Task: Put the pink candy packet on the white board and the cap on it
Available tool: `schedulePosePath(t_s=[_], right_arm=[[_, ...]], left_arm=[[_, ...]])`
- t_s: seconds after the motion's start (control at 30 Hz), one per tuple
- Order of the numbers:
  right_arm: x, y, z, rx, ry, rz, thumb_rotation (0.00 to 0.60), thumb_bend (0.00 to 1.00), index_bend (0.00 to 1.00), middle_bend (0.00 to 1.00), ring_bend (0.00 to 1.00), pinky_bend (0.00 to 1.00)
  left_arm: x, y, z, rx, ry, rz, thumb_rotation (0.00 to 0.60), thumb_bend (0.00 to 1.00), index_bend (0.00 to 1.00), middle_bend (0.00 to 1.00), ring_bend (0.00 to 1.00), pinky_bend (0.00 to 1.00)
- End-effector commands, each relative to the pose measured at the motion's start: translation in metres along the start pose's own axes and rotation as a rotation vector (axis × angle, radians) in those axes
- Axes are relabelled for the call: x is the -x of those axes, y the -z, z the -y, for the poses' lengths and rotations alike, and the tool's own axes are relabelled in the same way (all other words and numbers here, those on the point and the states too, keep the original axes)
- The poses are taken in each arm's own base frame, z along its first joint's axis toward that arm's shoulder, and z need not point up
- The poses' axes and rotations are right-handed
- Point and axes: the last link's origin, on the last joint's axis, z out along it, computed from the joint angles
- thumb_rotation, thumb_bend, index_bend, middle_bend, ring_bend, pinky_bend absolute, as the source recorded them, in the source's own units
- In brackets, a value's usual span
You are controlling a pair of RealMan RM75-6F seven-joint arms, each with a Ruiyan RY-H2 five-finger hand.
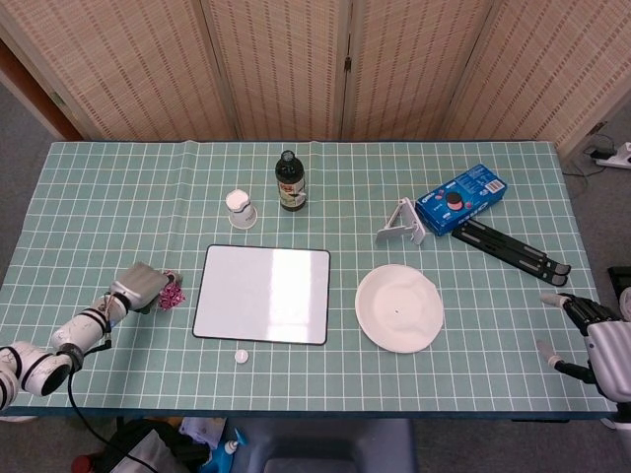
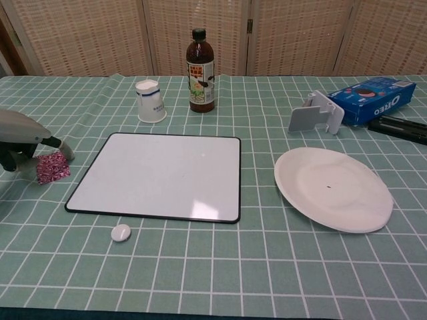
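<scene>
Cap (image 2: 121,232): small white disc on the cloth (image 2: 220,273), nearest the front edge, just off the board's front-left corner and not touching it.
Right hand (image 1: 599,340): raised at the table's front-right corner, at about 4 o'clock from the plate and well apart from it; the fingers (image 1: 554,299) point level toward the plate, apart from one another, with nothing between them. The chest view does not show it.
Left hand (image 2: 20,137): at the far left, at 9 o'clock from the board; the forearm runs back toward the front-left corner and the grey back of the hand faces up. It reaches toward the board and lies over the packet, fingers (image 2: 59,145) curled down at the packet's top edge and touching it. Whether they pinch it or only rest on it, I cannot tell.
Packet (image 2: 53,167): pink, on the cloth under the left fingertips, just beside the board's left edge and not on it.
Board (image 2: 159,175): white with a dark rim, flat at mid-table, bare.
Plate (image 2: 333,187): white, at 3 o'clock from the board, near it but apart.
Cup (image 2: 151,101): white, upside down, at 11 o'clock beyond the board.
Bottle (image 2: 201,71): dark, upright, at 12 o'clock beyond the board, right of the cup.
Stand (image 2: 315,113): grey, at 12 o'clock from the plate.
Box (image 2: 371,99): blue Oreo box, right of the stand, at the far right.
</scene>
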Motion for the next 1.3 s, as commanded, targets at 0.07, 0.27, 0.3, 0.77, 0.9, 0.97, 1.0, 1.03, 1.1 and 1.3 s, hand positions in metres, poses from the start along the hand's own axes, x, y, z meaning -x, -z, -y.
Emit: schedulePosePath(t_s=[0.07,0.27,0.3,0.77,0.9,0.97,1.0,1.03,1.1,1.3], right_arm=[[0.001,-0.001,0.0,-0.004,-0.001,0.003,0.6,0.24,0.26,0.3,0.3,0.38],[0.0,-0.001,0.001,-0.009,-0.002,-0.001,0.6,0.24,0.26,0.3,0.3,0.38],[-0.001,-0.001,0.002,-0.01,-0.003,-0.002,0.6,0.24,0.26,0.3,0.3,0.38],[-0.002,-0.001,0.002,-0.016,-0.005,-0.007,0.6,0.24,0.26,0.3,0.3,0.38],[-0.001,-0.001,0.002,-0.02,-0.006,-0.005,0.6,0.24,0.26,0.3,0.3,0.38],[-0.001,-0.002,0.003,-0.023,-0.007,-0.004,0.6,0.24,0.26,0.3,0.3,0.38],[-0.001,-0.002,0.003,-0.024,-0.008,-0.004,0.6,0.24,0.26,0.3,0.3,0.38],[0.0,-0.002,0.003,-0.024,-0.008,-0.004,0.6,0.24,0.26,0.3,0.3,0.38],[0.0,-0.002,0.003,-0.025,-0.01,-0.002,0.6,0.24,0.26,0.3,0.3,0.38],[0.001,-0.003,0.004,-0.032,-0.01,-0.001,0.6,0.24,0.26,0.3,0.3,0.38]], left_arm=[[0.005,0.006,0.005,-0.015,0.015,0.02,0.6,0.66,0.16,0.95,0.94,1.0],[0.01,0.015,0.01,-0.032,0.038,0.048,0.6,0.66,0.16,0.95,0.94,1.0],[0.011,0.017,0.011,-0.034,0.041,0.053,0.6,0.66,0.16,0.95,0.94,1.0],[0.007,0.045,0.011,-0.032,0.071,-0.272,0.6,0.3,0.17,0.89,0.87,1.0],[0.014,0.048,0.012,-0.001,0.048,-0.33,0.6,0.16,0.18,0.88,0.89,1.0],[0.018,0.049,0.013,0.008,0.029,-0.338,0.6,0.15,0.19,0.89,0.9,1.0],[0.02,0.05,0.013,0.015,0.027,-0.339,0.6,0.15,0.19,0.89,0.91,1.0],[0.022,0.05,0.013,0.02,0.031,-0.334,0.6,0.15,0.19,0.89,0.91,1.0],[0.027,0.05,0.012,0.028,0.045,-0.322,0.6,0.15,0.21,0.91,0.92,1.0],[0.037,0.044,0.01,0.032,0.041,-0.252,0.6,0.15,0.27,0.93,0.94,1.0]])
